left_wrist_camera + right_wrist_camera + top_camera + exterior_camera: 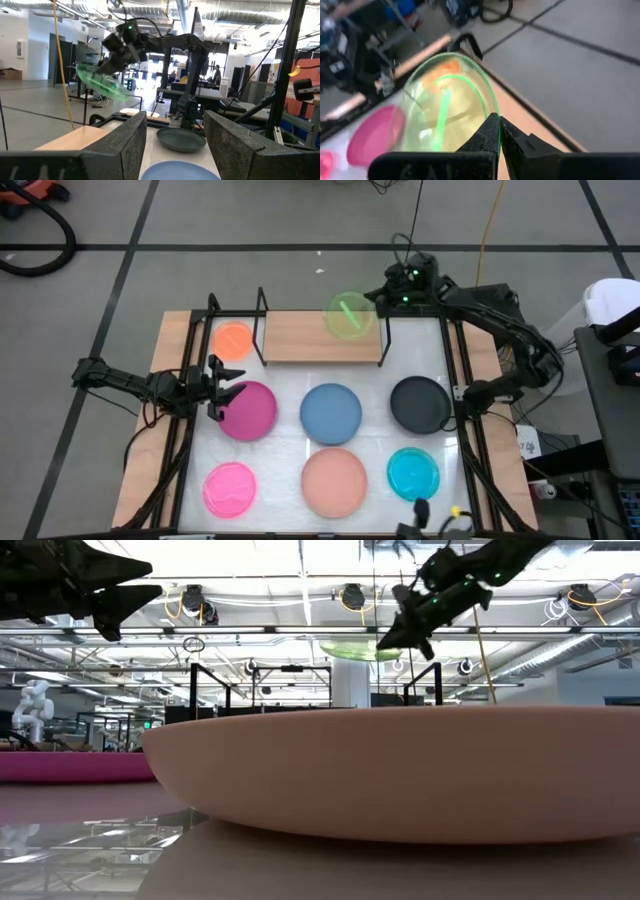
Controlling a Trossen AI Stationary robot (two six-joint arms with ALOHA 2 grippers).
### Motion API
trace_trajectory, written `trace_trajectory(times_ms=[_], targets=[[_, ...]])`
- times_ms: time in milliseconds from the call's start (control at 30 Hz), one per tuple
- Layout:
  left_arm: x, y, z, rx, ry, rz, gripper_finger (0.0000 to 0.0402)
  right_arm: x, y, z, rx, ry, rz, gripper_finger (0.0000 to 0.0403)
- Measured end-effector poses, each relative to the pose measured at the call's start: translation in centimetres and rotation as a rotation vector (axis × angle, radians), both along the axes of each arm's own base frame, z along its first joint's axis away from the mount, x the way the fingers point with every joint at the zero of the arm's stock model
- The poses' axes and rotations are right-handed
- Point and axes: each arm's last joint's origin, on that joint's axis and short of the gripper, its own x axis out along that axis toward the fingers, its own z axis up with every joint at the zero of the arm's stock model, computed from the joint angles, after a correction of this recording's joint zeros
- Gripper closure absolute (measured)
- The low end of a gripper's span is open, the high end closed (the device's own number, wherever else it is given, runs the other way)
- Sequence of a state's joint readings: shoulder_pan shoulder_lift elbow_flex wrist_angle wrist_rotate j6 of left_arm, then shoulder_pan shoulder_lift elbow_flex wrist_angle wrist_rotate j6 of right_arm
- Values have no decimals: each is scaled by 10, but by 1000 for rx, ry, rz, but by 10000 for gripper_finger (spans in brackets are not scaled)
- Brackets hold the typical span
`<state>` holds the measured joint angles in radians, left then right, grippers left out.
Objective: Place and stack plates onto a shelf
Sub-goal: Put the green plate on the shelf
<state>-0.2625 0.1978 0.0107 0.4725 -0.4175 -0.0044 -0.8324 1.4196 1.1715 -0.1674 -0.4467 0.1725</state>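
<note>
My right gripper (376, 304) is shut on the small green plate (349, 316), held above the right end of the light-brown shelf board (320, 338) with black rod uprights. The plate also shows in the low view (358, 650) and the left wrist view (100, 82). The orange plate (233, 340) lies flat left of the board, between uprights. My left gripper (224, 390) is open and empty above the left edge of the magenta plate (250, 412). Blue (331, 413), black (420, 403), pink (230, 488), salmon (334, 482) and cyan (413, 473) plates lie flat on the white tabletop. My right gripper pinches the green plate's rim (495, 111) between its two fingers, on the plate's side toward the table's right edge. The fingers come from the far right, slanting down. The plate is lifted clear above the shelf and tilted.
The shelf's black uprights (383, 340) stand close under the green plate, with another (262, 330) at the board's left end. Black rails run along the table's left and right sides. The salmon plate (400, 770) fills the low view.
</note>
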Motion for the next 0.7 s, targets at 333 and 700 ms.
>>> trace_trajectory(times_ms=[333,700], targets=[[0,0,0,0,0,0,199,27,-3,-25,-75,182,68,403],[0,0,0,0,0,0,199,45,-4,-53,-222,342,158,403]])
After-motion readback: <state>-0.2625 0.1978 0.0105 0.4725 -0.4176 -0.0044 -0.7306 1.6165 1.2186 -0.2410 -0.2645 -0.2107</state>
